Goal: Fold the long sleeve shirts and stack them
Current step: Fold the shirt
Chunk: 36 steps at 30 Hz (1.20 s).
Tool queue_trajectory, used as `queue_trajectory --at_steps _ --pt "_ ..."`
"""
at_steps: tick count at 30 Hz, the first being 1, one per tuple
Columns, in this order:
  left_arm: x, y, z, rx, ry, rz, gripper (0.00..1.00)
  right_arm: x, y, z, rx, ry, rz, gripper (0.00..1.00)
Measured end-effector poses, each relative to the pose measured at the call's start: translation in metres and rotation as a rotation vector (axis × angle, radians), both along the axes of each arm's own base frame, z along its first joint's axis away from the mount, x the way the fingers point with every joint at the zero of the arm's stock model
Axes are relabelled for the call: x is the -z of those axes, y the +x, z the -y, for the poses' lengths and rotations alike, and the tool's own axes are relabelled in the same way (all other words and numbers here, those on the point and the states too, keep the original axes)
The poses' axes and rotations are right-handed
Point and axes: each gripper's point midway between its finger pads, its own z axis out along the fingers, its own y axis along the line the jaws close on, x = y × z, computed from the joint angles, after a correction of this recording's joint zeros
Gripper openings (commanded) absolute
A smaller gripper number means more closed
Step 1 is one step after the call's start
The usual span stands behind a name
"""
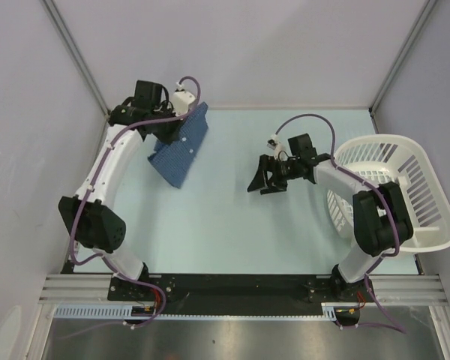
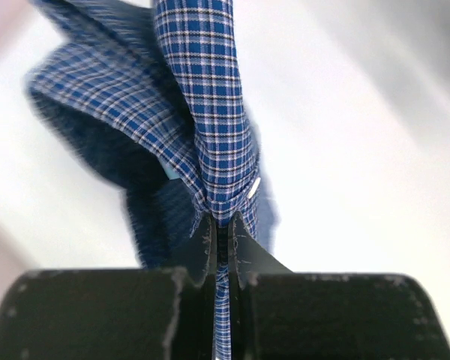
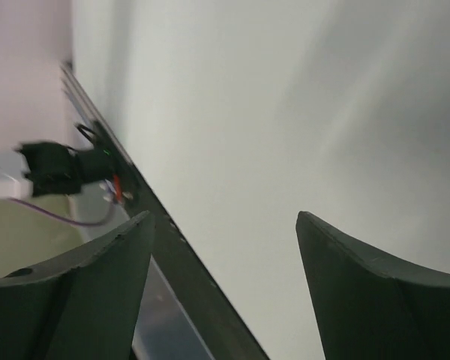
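One folded blue check shirt (image 1: 181, 147) hangs from my left gripper (image 1: 169, 129) at the far left of the table; its lower corner reaches the pale table (image 1: 225, 217). In the left wrist view the left gripper (image 2: 222, 225) is shut on a fold of the shirt (image 2: 202, 90), with a small white button (image 2: 253, 187) beside the jaws. My right gripper (image 1: 264, 180) is open and empty above the table's middle right. In the right wrist view its fingertips (image 3: 139, 225) stand wide apart around the right gripper's gap (image 3: 223, 219), over bare table.
A white slatted laundry basket (image 1: 427, 187) stands at the right edge, beside the right arm. Grey walls and frame posts close in the back and sides. The black mounting rail (image 1: 232, 289) runs along the near edge.
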Motion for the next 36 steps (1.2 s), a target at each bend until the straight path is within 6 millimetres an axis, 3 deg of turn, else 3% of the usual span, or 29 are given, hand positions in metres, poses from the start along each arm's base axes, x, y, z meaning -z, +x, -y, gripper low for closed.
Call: queue_trajectory --at_steps 2,5,7,8,12,14,16,18,19,22,25,28,30,32,34,36 --pt "-0.017 0.004 -0.003 0.027 0.092 0.073 0.0 -0.007 0.007 -0.01 0.065 0.053 -0.038 0.88" --pt "-0.003 -0.004 0.002 0.067 0.197 0.082 0.0 -0.016 0.018 -0.021 0.149 0.131 -0.085 0.92" --pt "0.032 -0.016 0.01 0.098 0.273 0.043 0.0 -0.017 0.023 -0.024 0.186 0.162 -0.116 0.92" --pt "0.067 -0.029 0.01 0.118 0.338 -0.013 0.0 -0.017 0.027 -0.026 0.207 0.18 -0.134 0.93" --pt "0.152 -0.069 0.041 0.234 0.477 -0.14 0.0 0.002 0.037 -0.028 0.28 0.214 -0.23 0.93" --pt "0.187 -0.09 0.062 0.272 0.532 -0.195 0.0 0.021 0.034 -0.022 0.322 0.196 -0.295 0.93" --pt "0.197 -0.099 0.081 0.28 0.532 -0.195 0.05 0.042 0.025 -0.008 0.381 0.165 -0.387 0.93" --pt "0.197 -0.111 0.104 0.296 0.496 -0.181 0.16 0.049 0.022 -0.001 0.414 0.159 -0.436 0.93" --pt "0.196 -0.118 0.117 0.311 0.466 -0.181 0.37 0.049 0.022 -0.001 0.416 0.161 -0.442 0.93" --pt "0.195 -0.143 0.143 0.349 0.374 -0.227 0.57 0.048 0.022 -0.001 0.426 0.167 -0.455 0.93" --pt "0.183 -0.165 0.163 0.387 0.239 -0.292 0.65 0.048 0.017 -0.004 0.421 0.167 -0.468 0.93" --pt "0.148 -0.176 0.171 0.416 0.089 -0.311 0.66 0.048 0.013 -0.009 0.406 0.162 -0.468 0.91" --pt "0.108 -0.174 0.164 0.419 -0.05 -0.296 0.69 0.049 0.01 -0.014 0.394 0.152 -0.467 0.86" --pt "0.071 -0.157 0.141 0.367 -0.168 -0.25 0.71 0.05 0.006 -0.02 0.379 0.139 -0.459 0.76" --pt "0.05 -0.133 0.112 0.287 -0.225 -0.194 0.69 0.052 0.006 -0.028 0.361 0.128 -0.446 0.67" --pt "0.042 -0.108 0.084 0.201 -0.246 -0.17 0.67 0.056 0.009 -0.034 0.354 0.114 -0.437 0.52"
